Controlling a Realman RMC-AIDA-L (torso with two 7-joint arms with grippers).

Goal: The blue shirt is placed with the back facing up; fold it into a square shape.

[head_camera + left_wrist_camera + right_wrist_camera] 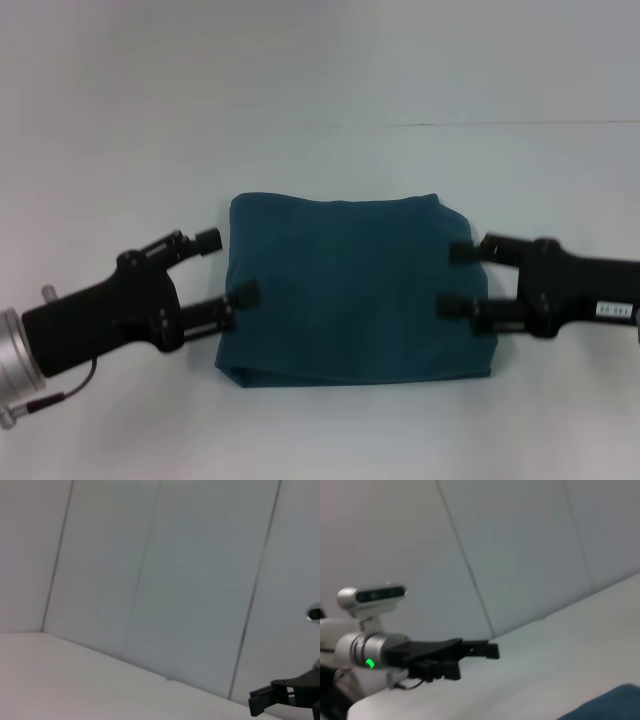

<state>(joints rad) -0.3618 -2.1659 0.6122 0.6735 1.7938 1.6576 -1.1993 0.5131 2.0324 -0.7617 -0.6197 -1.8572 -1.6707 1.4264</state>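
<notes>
Blue shirt sits mid-table, already folded into a compact, roughly square block. Slightly wider than deep, so the long axis runs left-right across the head view. Far edge is smooth and rounded, looks like a fold; near edge shows stacked layers and a thin shadow gap at the near left corner. No collar or sleeves visible, so can't tell which way the neck points.

Left claw is at the shirt's left edge, fingers spread apart: the far finger is off the cloth just beside the far left corner, the near fingertip overlaps the left edge. Not clamped on anything.

Right claw is at the right edge, fingers also apart, both tips lying over the cloth near that edge. They hover, not press down.

In the right wrist view, a corner of the shirt shows, with the left claw opposite.
</notes>
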